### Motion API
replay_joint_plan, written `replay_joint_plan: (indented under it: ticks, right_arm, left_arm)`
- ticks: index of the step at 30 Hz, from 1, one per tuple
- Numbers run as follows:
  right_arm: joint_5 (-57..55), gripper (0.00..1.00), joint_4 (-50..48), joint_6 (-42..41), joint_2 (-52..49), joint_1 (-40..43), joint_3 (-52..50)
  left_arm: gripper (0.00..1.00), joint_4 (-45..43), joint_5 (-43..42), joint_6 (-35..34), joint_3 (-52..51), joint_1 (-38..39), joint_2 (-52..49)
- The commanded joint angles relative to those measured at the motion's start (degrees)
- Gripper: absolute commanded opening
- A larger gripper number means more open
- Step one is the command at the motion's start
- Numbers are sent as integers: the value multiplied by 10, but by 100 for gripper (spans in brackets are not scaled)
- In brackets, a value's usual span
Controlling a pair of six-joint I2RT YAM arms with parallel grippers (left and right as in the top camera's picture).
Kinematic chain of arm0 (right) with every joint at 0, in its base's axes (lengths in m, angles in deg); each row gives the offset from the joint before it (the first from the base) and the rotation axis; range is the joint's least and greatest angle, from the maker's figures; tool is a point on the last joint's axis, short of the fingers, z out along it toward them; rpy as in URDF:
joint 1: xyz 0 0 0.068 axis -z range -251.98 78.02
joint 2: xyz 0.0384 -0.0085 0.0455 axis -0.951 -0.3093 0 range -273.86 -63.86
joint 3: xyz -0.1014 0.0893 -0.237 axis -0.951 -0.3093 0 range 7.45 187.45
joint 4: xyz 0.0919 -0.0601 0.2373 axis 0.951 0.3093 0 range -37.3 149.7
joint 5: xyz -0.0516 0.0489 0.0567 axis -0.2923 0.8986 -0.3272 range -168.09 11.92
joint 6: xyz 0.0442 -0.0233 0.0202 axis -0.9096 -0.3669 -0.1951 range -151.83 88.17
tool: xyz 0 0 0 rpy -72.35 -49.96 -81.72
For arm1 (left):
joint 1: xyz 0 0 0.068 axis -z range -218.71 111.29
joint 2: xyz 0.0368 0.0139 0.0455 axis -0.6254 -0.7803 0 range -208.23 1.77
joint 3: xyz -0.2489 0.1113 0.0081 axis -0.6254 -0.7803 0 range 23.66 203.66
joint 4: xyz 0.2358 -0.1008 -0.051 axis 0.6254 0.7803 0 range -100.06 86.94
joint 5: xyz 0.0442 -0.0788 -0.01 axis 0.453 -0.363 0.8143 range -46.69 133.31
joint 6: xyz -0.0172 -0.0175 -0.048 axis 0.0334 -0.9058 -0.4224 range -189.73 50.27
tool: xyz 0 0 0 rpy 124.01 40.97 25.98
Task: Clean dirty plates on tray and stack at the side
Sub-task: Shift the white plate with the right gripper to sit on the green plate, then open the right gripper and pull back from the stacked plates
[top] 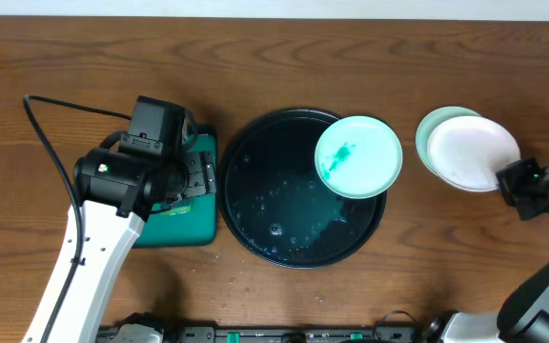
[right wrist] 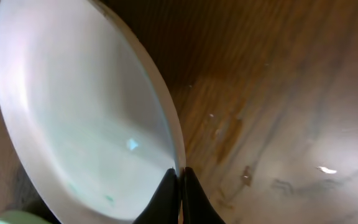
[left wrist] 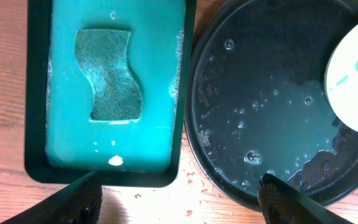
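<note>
**Right fingers pinch the white plate's rim; left fingers hang open over the green tray**

Your white plate (top: 472, 152) is held up above the counter (top: 65, 57) to the right of the tray (top: 255, 205), well clear of it. The right fingers (right wrist: 173, 190) are pinched nearly together on its near edge, the rim caught between them. A mint plate (top: 435, 126) shows from under its far left side. It looks as though the white one lies on it, though you cannot tell whether they touch.

The smeared plate (top: 357, 157), with a teal blot left of its middle, lies at the tray's upper right, overlapping the rim. Wet droplets cover the tray's floor.

On the other side, just beside the tray, the green tray (left wrist: 39, 93) holds a sponge (left wrist: 109, 74) in soapy water. Your left fingers (left wrist: 277, 198) are spread wide above it and grip nothing.
</note>
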Motion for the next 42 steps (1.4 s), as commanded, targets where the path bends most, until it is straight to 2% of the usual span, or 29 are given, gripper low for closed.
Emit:
replay_joint_plan:
  ticks: [1, 4, 15, 17, 19, 23, 24, 25, 29, 31, 34, 38, 42]
  right_arm:
    - [-17, 2, -15, -49, -34, -28, -1]
    - [-26, 1, -24, -71, -57, -40, -1]
    - [-26, 3, -66, -70, -83, -46, -1]
    - [-24, 7, -71, -70, -83, -46, -1]
    - [-23, 21, -74, -65, -83, -46, -1]
    - [-8, 32, -88, -22, -83, -47, -1]
    - [17, 39, -97, 10, -83, -47, -1]
    - [31, 42, -103, 25, -83, -47, -1]
    - [130, 40, -146, 101, -83, -47, 7]
    - [156, 34, -151, 122, -83, -49, 17]
    - [153, 23, -150, 119, -83, -53, 23]
    - [95, 23, -140, 90, -83, -62, 23]
    - [101, 17, -121, 95, -83, -68, 23]
  left_arm:
    - [81, 0, 7, 4, -8, 2, -3]
    - [81, 0, 7, 4, -8, 2, -3]
    - [81, 0, 7, 4, -8, 2, -3]
    - [81, 0, 7, 4, -8, 2, -3]
    - [81, 0, 7, 4, -8, 1, -3]
    - [81, 0, 7, 4, -8, 2, -3]
    - [81, 0, 7, 4, -8, 1, -3]
    - [81, -1, 7, 4, -8, 1, -3]
    - [81, 0, 7, 4, -8, 1, -4]
    - [81, 0, 7, 4, -8, 2, -3]
    - [81, 0, 7, 4, -8, 1, -4]
    - [81, 0, 7, 4, -8, 1, -4]
    - [81, 0, 7, 4, -8, 1, -4]
